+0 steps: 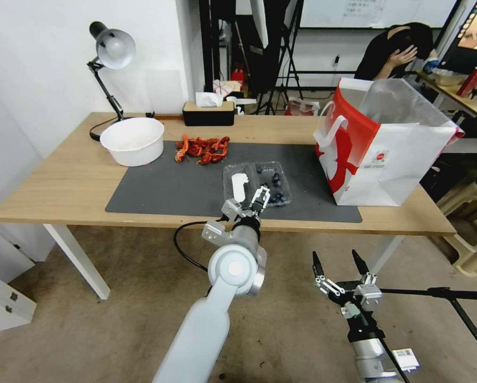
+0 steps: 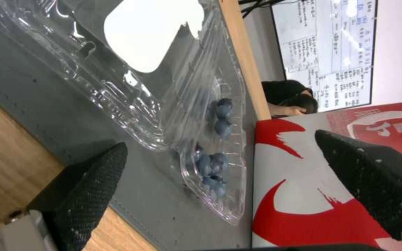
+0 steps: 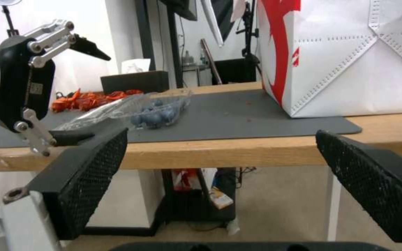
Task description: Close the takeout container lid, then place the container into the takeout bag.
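Now fold the lid (image 1: 240, 183) squarely over the takeout container (image 1: 257, 183); left gripper (image 1: 247, 202) open beside it. Press evenly.

Lighting was even and bright, diffuse from overhead; no hard shadows on the table (image 1: 79, 181), only soft ones under the white bowl (image 1: 132, 140) and the takeout bag (image 1: 379, 146). Desk lamp (image 1: 112, 48) looked unlit. Head view had clear wide-angle bending: table edges bowed, walls leaned at the borders. Bag's silvery lining washed out pale. Left wrist view was soft overall; the lid (image 2: 117, 52) sticker was blown out to flat white, specular streaks ran along the clear plastic, and the near fingertips (image 2: 94, 188) were blurred. Right wrist view was slightly soft, with the bag face near overexposed.
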